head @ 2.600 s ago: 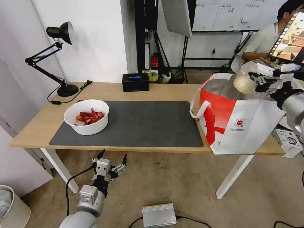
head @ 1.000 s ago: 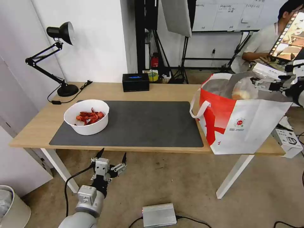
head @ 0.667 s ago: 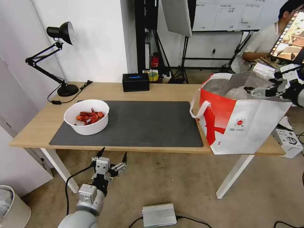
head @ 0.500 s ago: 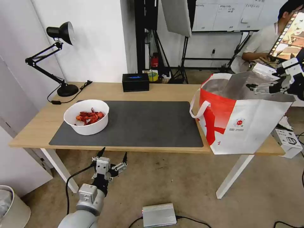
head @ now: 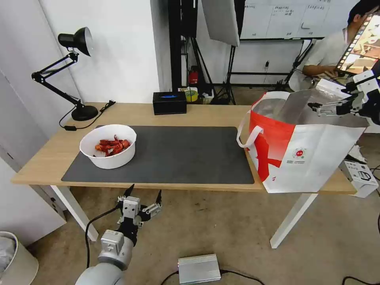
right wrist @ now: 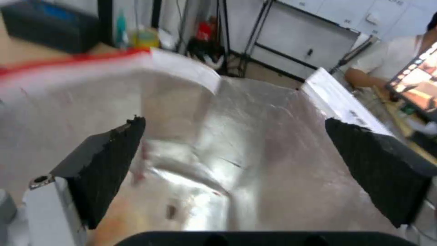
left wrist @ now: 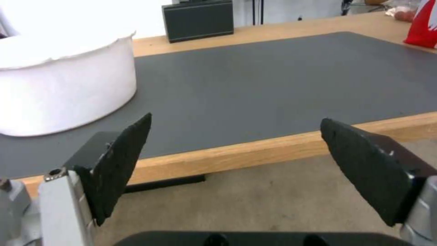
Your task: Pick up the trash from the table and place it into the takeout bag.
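Right end effector [head: 316, 107] wide, empty, over takeout bag [head: 312, 158] | left end effector [head: 144, 194] wide, empty, in front of table [head: 47, 158]

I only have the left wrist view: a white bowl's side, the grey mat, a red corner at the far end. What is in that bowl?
Observer: Red crayfish shells lie in the bowl, seen from the head view.
Operator: Where is the right end effector?
Observer: The right end effector hangs open above the mouth of the takeout bag, holding nothing.
Operator: Anything inside the bag?
Observer: The right wrist view shows its silver foil lining; what lies at the bottom is too blurred to tell.
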Robot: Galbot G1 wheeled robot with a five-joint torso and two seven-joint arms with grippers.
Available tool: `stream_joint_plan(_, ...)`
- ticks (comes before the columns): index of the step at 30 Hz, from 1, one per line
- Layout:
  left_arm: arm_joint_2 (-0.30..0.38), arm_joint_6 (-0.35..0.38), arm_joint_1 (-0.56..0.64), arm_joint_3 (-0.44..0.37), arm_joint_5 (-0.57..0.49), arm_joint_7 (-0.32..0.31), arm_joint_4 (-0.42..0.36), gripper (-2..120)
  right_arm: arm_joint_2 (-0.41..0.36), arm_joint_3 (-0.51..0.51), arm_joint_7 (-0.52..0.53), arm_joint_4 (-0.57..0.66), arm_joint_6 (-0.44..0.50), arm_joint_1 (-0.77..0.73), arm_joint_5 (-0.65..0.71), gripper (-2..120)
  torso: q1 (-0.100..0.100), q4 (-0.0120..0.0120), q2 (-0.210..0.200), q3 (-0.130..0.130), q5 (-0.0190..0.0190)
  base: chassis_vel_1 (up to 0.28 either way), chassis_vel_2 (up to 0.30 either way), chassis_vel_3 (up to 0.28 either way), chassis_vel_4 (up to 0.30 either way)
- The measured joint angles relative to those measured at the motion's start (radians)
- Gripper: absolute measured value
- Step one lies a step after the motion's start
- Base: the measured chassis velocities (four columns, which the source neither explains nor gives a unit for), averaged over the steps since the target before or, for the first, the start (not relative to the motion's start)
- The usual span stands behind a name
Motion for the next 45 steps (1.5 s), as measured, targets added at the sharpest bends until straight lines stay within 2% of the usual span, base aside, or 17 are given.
stream_joint_plan(1, 0.0, 0.0, 0.001, -0.001, 0.0, 0.0, -0.002, 100, 0.014, -0.002, 0.016, 0.006, 0.05, -0.005, 0.014, 100, 0.0, 0.0001, 0.0, 0.0, -0.0003, 0.0, 0.0, 0.0, 0.0)
stream_joint_plan(3, -0.002, 0.0, 0.005, -0.003, 0.001, 0.0, -0.008, 100, 0.063, -0.015, 0.032, 0.022, 0.225, -0.023, 0.03, 100, 0.0, 0.0002, 0.0, 0.0, 0.0, 0.0, 0.0, 0.0, 0.0)
stream_joint_plan(4, -0.002, 0.0, 0.005, -0.003, 0.001, 0.0, -0.008, 100, 0.063, -0.015, 0.032, 0.022, 0.225, -0.023, 0.03, 100, 0.0, 0.0002, 0.0, 0.0, 0.0, 0.0, 0.0, 0.0, 0.0)
stream_joint_plan(7, -0.003, 0.0, 0.008, -0.01, 0.002, 0.0, -0.014, 100, 0.126, -0.032, 0.026, 0.048, 0.432, -0.048, 0.033, 100, 0.0, 0.0002, 0.0, 0.0, 0.0, 0.0, 0.0, 0.0, 0.0)
stream_joint_plan(8, -0.003, 0.0, 0.008, -0.01, 0.002, 0.0, -0.014, 100, 0.126, -0.032, 0.026, 0.048, 0.432, -0.048, 0.033, 100, 0.0, 0.0002, 0.0, 0.0, 0.0, 0.0, 0.0, 0.0, 0.0)
stream_joint_plan(11, -0.005, -0.001, 0.012, -0.017, 0.002, 0.0, -0.015, 100, 0.159, -0.038, -0.019, 0.072, 0.531, -0.079, 0.018, 100, 0.0, 0.0001, 0.0, 0.0, -0.0003, 0.0, 0.0, 0.0, 0.0)
stream_joint_plan(12, -0.005, -0.001, 0.012, -0.017, 0.002, 0.0, -0.015, 100, 0.159, -0.038, -0.019, 0.072, 0.531, -0.079, 0.018, 100, 0.0, 0.0001, 0.0, 0.0, -0.0003, 0.0, 0.0, 0.0, 0.0)
stream_joint_plan(14, -0.01, -0.002, 0.017, -0.026, 0.002, -0.001, -0.016, 100, 0.2, -0.054, -0.058, 0.117, 0.645, -0.125, -0.019, 100, 0.0, 0.0002, 0.0, 0.0, -0.0004, 0.0, 0.0, 0.0, 0.0)
stream_joint_plan(15, -0.01, -0.002, 0.017, -0.026, 0.002, -0.001, -0.016, 100, 0.2, -0.054, -0.058, 0.117, 0.645, -0.125, -0.019, 100, 0.0, 0.0002, 0.0, 0.0, -0.0004, 0.0, 0.0, 0.0, 0.0)
stream_joint_plan(18, -0.011, -0.007, 0.02, -0.036, 0.002, -0.001, -0.021, 100, 0.251, -0.057, -0.067, 0.185, 0.727, -0.231, -0.097, 100, 0.0, 0.0002, 0.0, 0.0, -0.0004, 0.0, 0.0, 0.0, 0.0)
stream_joint_plan(24, -0.006, -0.008, 0.018, -0.044, -0.003, -0.001, -0.022, 100, 0.33, -0.064, -0.065, 0.226, 0.788, -0.386, -0.251, 100, 0.0, 0.0, 0.0, 0.0, -0.0002, 0.0, 0.0, 0.0, 0.0)
stream_joint_plan(30, -0.001, -0.008, 0.014, -0.048, -0.011, -0.001, -0.017, 100, 0.437, -0.088, -0.044, 0.23, 0.819, -0.566, -0.492, 100, 0.0, 0.0, 0.0, 0.0, -0.0003, 0.0, 0.0, 0.0, 0.0)
stream_joint_plan(36, 0.004, -0.008, 0.014, -0.048, -0.014, -0.001, -0.015, 100, 0.483, -0.105, -0.024, 0.221, 0.832, -0.63, -0.554, 100, 0.0, 0.0, 0.0, 0.0, -0.0003, 0.0, 0.0, 0.0, 0.0)
stream_joint_plan(38, 0.005, -0.008, 0.011, -0.048, -0.015, -0.001, -0.009, 100, 0.515, -0.141, 0.012, 0.209, 0.838, -0.67, -0.611, 100, 0.0, 0.0002, 0.0, 0.0, -0.0004, 0.0, 0.0, 0.0, 0.0)
stream_joint_plan(45, 0.006, -0.008, -0.002, -0.05, -0.024, -0.001, -0.001, 100, 0.57, -0.232, 0.054, 0.182, 0.842, -0.71, -0.683, 100, 0.0, 0.0001, 0.0, 0.0, -0.0002, 0.0, 0.0, 0.0, 0.0)
